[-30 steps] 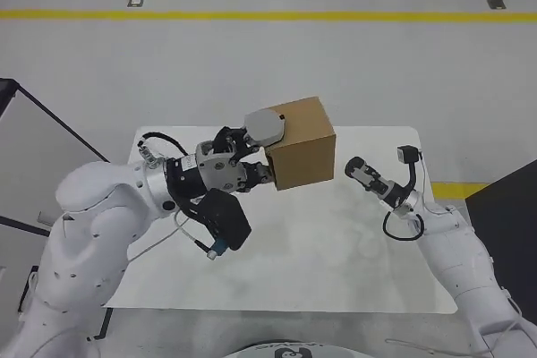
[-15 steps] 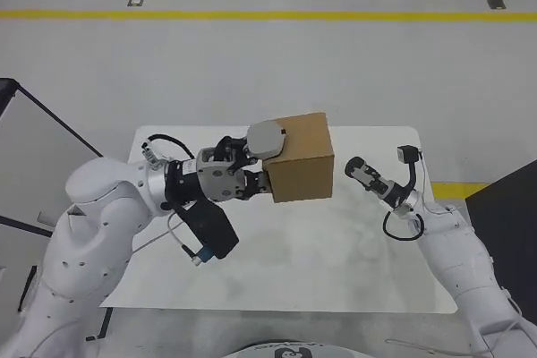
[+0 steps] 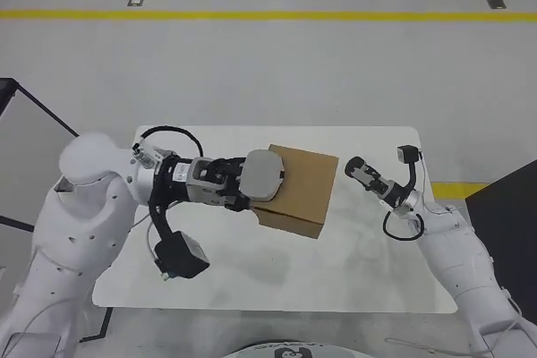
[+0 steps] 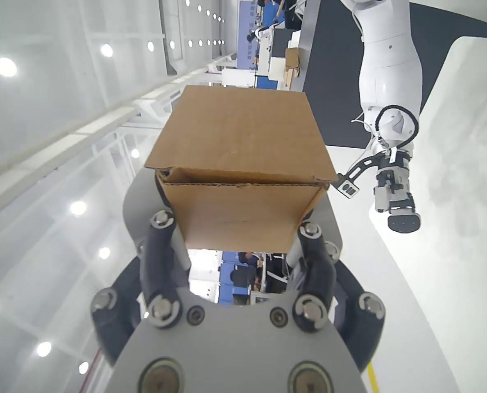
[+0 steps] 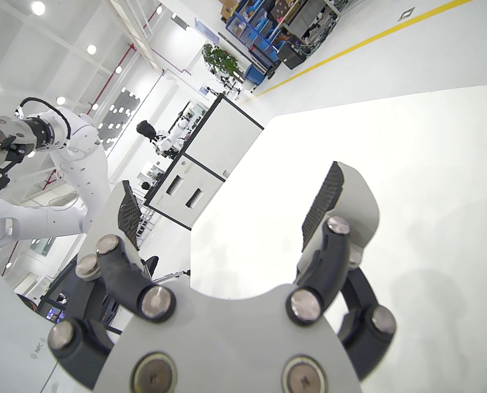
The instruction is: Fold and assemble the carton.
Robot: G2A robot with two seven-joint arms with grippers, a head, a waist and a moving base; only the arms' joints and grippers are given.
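Observation:
A brown cardboard carton [image 3: 300, 186], folded into a box, is held above the middle of the white table [image 3: 376, 268]. My left gripper [image 3: 261, 175] is shut on the carton's near end, one grey finger lying across its upper face. In the left wrist view the carton [image 4: 239, 165] sits between the two fingers [image 4: 165, 222], its seamed end facing the camera. My right gripper [image 3: 356, 168] hangs off the carton's right side, apart from it, and in the right wrist view its ribbed fingers [image 5: 329, 202] stand open with nothing between them.
A white cabinet [image 3: 0, 116] stands off the table's left side. A black block [image 3: 519, 206] stands by the table's right edge. A yellow floor line [image 3: 268, 15] runs beyond the table's far edge.
My left arm has rolled its wrist and swung the carton slightly nearer, so the box now shows a broad flat face upward. The right arm has kept still.

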